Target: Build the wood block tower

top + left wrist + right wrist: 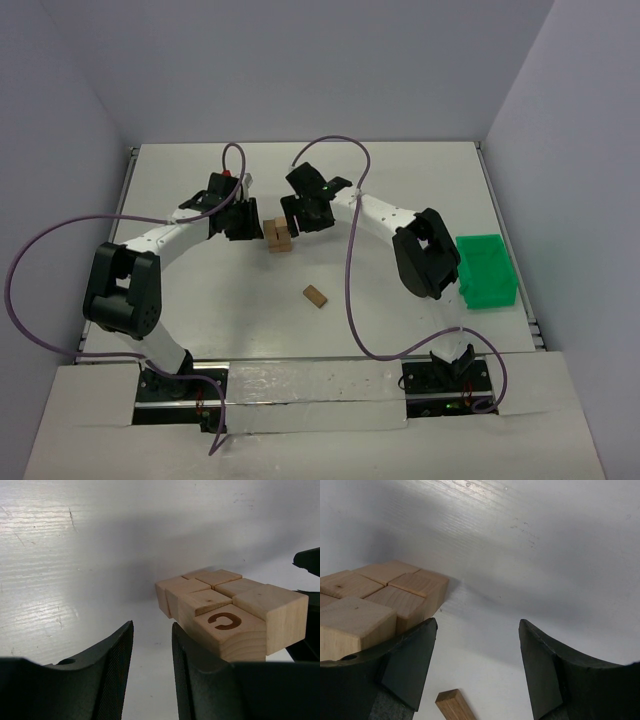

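Note:
The wood block tower (279, 237) is a standing stack of light-brown blocks at the table's middle. In the left wrist view the blocks (227, 607) are stacked upright, one stamped with a "C". My left gripper (251, 226) is just left of the stack, its jaws a narrow gap apart and empty (152, 630), and its right finger (192, 670) is against the blocks. My right gripper (297, 216) is just right of the stack, wide open and empty (477, 625), with the blocks (385, 592) beside its left finger (412, 662).
A loose darker wooden block (316, 296) lies on the table nearer the bases and also shows in the right wrist view (454, 706). A green plastic bin (487, 270) stands at the right edge. Purple cables loop over both arms.

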Controlling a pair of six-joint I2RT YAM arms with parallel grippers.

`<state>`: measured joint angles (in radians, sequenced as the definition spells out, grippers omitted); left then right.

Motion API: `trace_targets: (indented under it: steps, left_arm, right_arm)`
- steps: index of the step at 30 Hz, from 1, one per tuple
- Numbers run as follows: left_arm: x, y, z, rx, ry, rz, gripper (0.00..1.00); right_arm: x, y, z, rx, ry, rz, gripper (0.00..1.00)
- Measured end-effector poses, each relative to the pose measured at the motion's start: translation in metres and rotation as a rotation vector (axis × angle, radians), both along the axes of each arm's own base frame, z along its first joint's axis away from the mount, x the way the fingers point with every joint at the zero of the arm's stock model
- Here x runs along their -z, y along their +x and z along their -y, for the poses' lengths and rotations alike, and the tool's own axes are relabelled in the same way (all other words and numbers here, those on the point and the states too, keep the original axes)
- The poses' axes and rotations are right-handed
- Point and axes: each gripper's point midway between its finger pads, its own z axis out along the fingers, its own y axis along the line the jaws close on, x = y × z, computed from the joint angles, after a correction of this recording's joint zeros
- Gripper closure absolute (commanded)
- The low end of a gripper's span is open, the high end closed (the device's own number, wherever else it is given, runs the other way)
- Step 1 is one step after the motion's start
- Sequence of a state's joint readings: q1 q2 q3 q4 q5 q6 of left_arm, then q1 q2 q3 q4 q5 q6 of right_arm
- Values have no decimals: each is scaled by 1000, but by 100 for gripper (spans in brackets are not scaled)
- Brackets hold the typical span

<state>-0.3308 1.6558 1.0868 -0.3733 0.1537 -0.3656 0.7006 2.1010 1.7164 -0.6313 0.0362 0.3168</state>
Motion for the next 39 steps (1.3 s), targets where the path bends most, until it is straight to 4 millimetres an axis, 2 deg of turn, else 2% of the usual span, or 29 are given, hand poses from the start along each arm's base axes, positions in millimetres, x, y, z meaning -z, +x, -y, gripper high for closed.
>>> trace_targets:
  steps: [39]
  left_arm:
    - [-2, 2, 8, 18, 7, 12, 57]
  right_arm:
    - [0, -4, -5, -20, 17, -11, 26]
